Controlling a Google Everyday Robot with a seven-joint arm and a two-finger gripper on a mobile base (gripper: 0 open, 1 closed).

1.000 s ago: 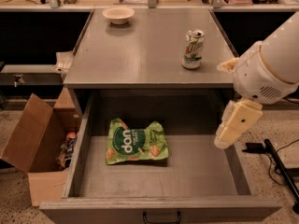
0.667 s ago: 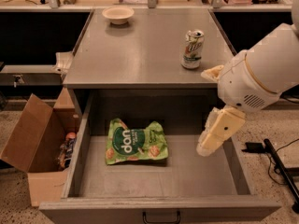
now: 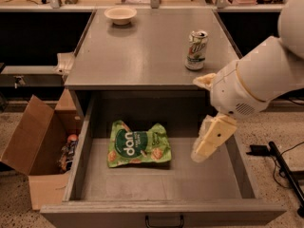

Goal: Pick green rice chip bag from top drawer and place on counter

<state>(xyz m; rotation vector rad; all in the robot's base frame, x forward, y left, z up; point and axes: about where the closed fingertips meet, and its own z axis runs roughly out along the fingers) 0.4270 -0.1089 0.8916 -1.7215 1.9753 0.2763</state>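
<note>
The green rice chip bag (image 3: 138,145) lies flat on the bottom of the open top drawer (image 3: 161,184), toward its left-middle. The counter (image 3: 147,46) is the grey metal top above the drawer. My gripper (image 3: 205,146) hangs from the white arm over the right part of the drawer, pointing down-left. It is to the right of the bag and apart from it, with nothing seen in it.
A green-and-white soda can (image 3: 196,50) stands on the counter's right side. A white bowl (image 3: 120,15) sits at its back left. An open brown cardboard box (image 3: 35,144) stands on the floor to the left. Black cables (image 3: 280,163) lie on the floor at right.
My arm and gripper have moved left and down, from outside the drawer's right edge to over the drawer's right part, closer to the bag. The bag has not moved.
</note>
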